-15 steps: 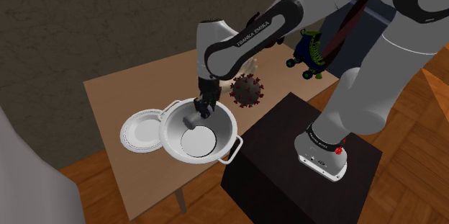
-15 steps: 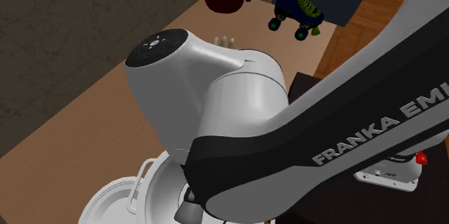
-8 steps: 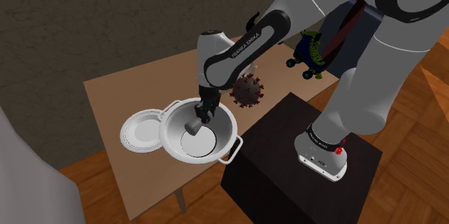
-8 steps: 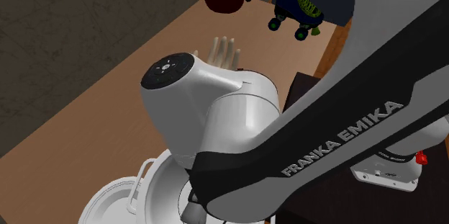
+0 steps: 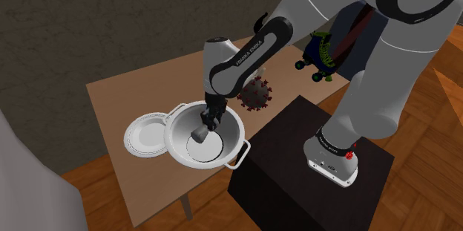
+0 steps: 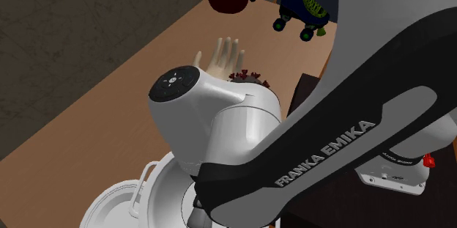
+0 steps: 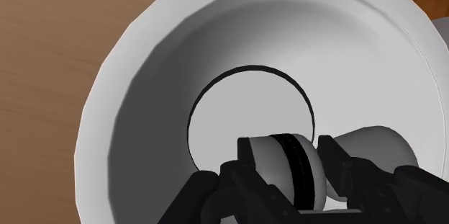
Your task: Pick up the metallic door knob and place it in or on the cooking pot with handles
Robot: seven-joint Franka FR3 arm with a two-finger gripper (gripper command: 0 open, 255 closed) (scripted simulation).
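The white cooking pot (image 5: pixel 226 127) with two loop handles stands near the table's front edge, and its wall (image 7: pixel 144 78) curves around the gripper in the wrist view. My black gripper (image 5: pixel 210 117) reaches down inside it. The fingers (image 7: pixel 250 159) clasp the grey door knob (image 7: pixel 283 166), which has a dark band and a rounded end (image 7: pixel 374 145) sticking out to one side. The knob (image 5: pixel 201 131) hangs low over the pot's flat bottom (image 7: pixel 245 111). In the second exterior view the arm's big white joint (image 6: pixel 212 116) covers most of the pot (image 6: pixel 157 186).
A white round lid or plate (image 5: pixel 146 134) lies against the pot on the shoulder view's left. A spiky dark red ball (image 5: pixel 255 93), a pale hand model (image 6: pixel 223 56) and a roller skate (image 5: pixel 319 55) sit further back. The black stand (image 5: pixel 297 155) is close by the pot.
The gripper has sunk a little deeper into the pot with the knob still clasped. The arm's elbow has dipped slightly lower in the shoulder view.
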